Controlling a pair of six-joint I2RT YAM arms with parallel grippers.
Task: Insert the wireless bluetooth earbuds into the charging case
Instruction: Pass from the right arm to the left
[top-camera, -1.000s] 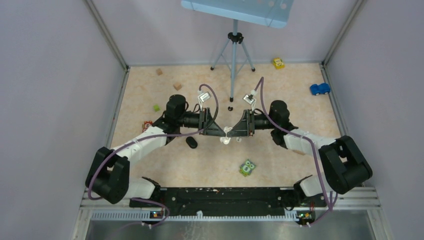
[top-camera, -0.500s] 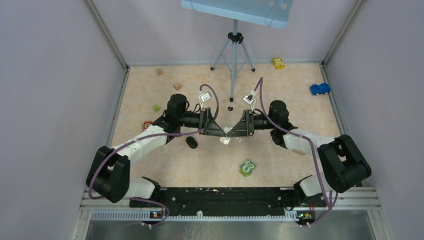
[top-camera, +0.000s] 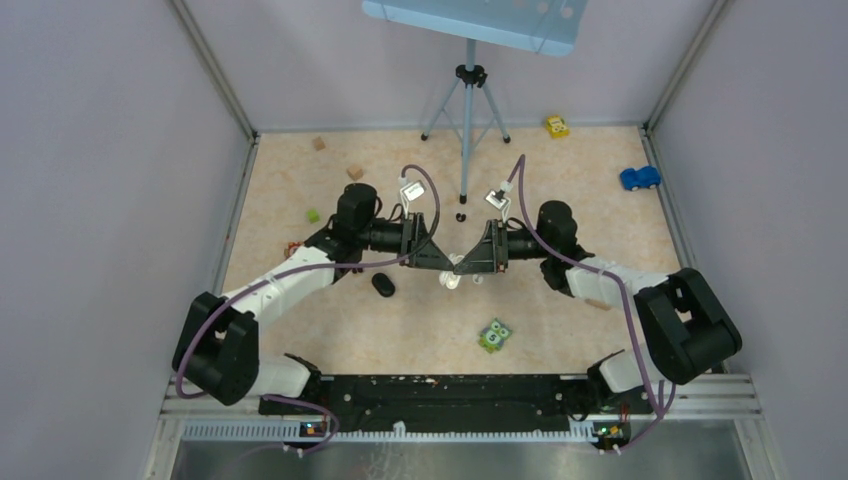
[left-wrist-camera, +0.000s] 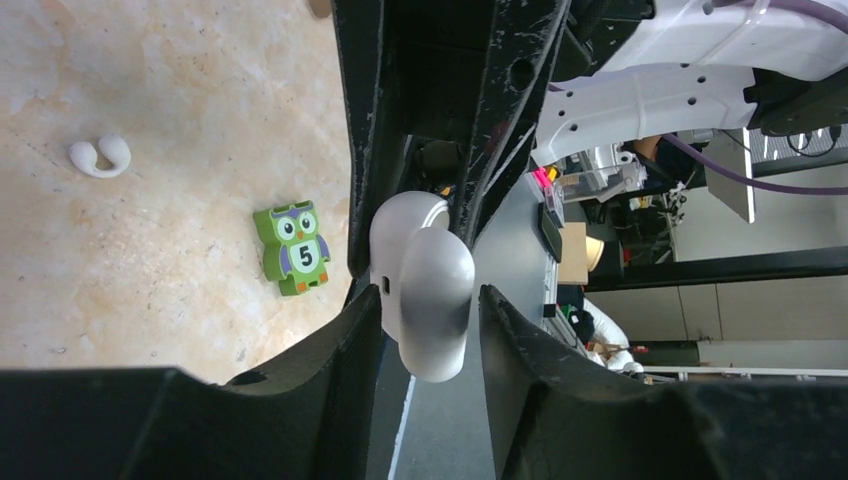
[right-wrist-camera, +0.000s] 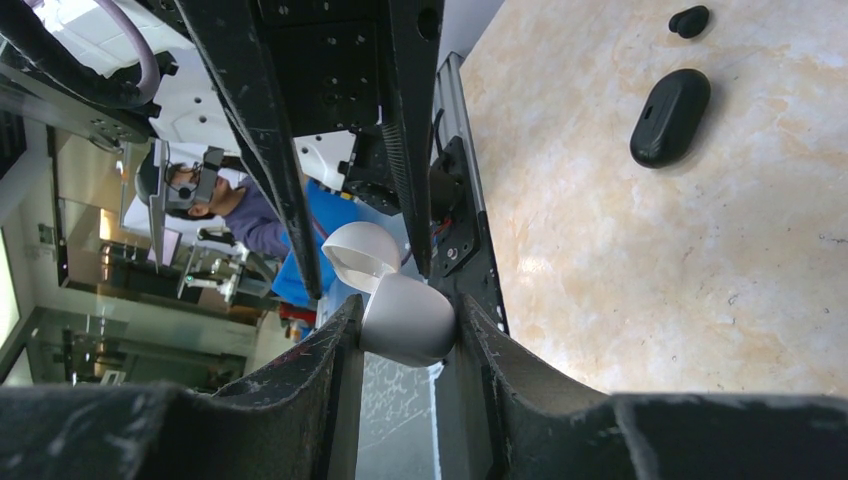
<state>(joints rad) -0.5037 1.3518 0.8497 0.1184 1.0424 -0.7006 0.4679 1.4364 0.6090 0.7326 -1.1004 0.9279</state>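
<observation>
the right pincer (right-wrist-camera: 405, 310) clenches the white pebble-shaped charging case (right-wrist-camera: 405, 322), its lid (right-wrist-camera: 360, 255) hinged open. the left pincer (left-wrist-camera: 428, 300) straddles that lid; gripping or loose, i cannot tell. a white curved earbud (left-wrist-camera: 100, 157) lies on the marbled beige counter (left-wrist-camera: 150, 80), well apart from both pincers; the case's wells are hidden.

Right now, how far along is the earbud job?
Done: the white charging case is up in the air, lid open. In hand: the right gripper clamps it, the left gripper flanks it. Left: a white earbud and black earbud lie on the table.
</observation>
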